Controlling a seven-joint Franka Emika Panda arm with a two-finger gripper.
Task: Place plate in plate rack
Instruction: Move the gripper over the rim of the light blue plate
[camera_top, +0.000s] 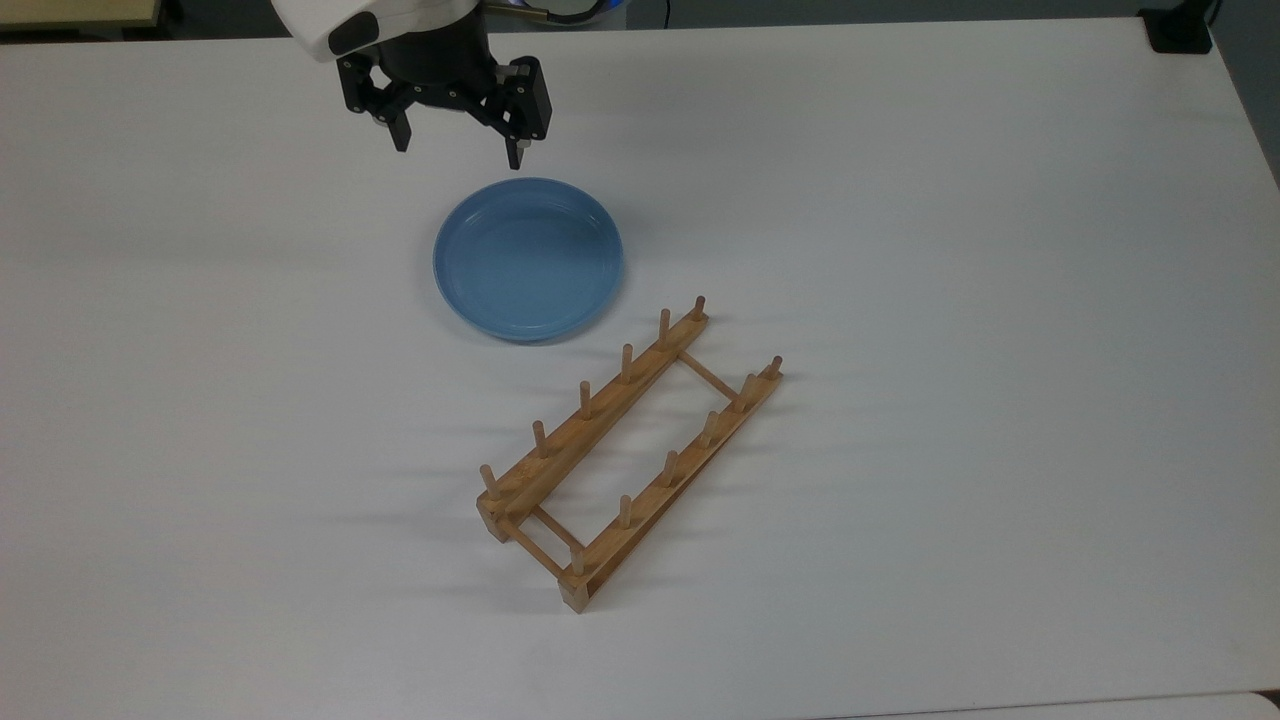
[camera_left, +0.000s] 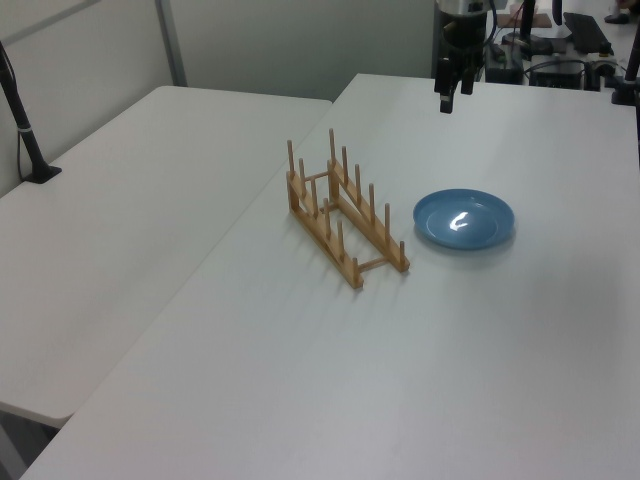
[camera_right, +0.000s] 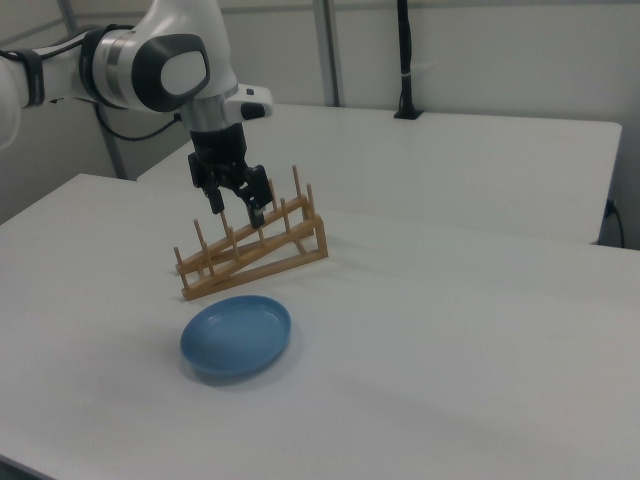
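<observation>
On a white table (camera_top: 1000, 300): 1 light-blue plate (camera_top: 528, 259), 1 wooden plate rack (camera_top: 628, 452) with 2 rails and 12 upright pegs, 1 robot gripper (camera_top: 458, 150).

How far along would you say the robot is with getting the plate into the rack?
Nothing is finished yet. The plate lies flat on the table, beside the rack and apart from it; the rack's slots are unfilled. The gripper hangs open above the plate's far edge, holding nothing. Grasping, lifting and slotting the plate remain.
</observation>
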